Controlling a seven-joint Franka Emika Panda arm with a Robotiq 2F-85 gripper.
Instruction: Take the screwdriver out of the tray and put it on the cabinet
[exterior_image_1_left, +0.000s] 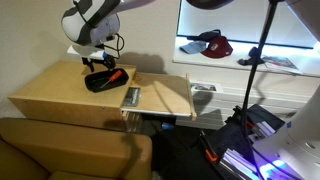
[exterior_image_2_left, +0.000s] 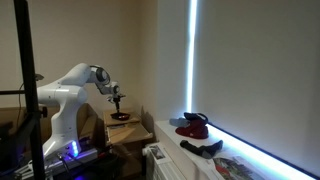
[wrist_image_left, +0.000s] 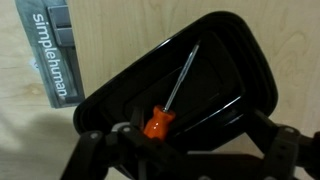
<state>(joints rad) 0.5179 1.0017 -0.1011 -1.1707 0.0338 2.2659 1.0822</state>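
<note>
- The gripper (exterior_image_1_left: 97, 62) hangs just over the tray (exterior_image_1_left: 101, 80), pointing down at it from the end of the white arm (exterior_image_2_left: 70, 85).
- In the wrist view its two dark fingers (wrist_image_left: 95, 155) stand wide apart with nothing between them. One sits at each lower corner of that view, and the near end of the tray lies in the gap.
- The screwdriver (wrist_image_left: 160, 118) lies inside the tray. Its orange-red handle is at the end nearest the gripper, and its thin silver shaft runs on a slant toward the tray's far corner.
- In an exterior view the orange handle shows against the black of the tray, on the right-hand side.
- The tray rests flat on the cabinet (exterior_image_1_left: 60, 95), nearer the top's back edge than its front edge and toward one end of that edge.
- A flat grey-green booklet (exterior_image_1_left: 131, 96) lies on a lower surface just beside the tray, toward the front edge. The wrist view shows the word "simplehuman" printed along it.
- A brown couch (exterior_image_1_left: 60, 150) stands against the cabinet's front edge.
- On the window ledge, well apart from the cabinet, sits a red cap (exterior_image_1_left: 212, 45).
- From the exterior views I cannot tell whether the fingertips touch the tray's rim.
</note>
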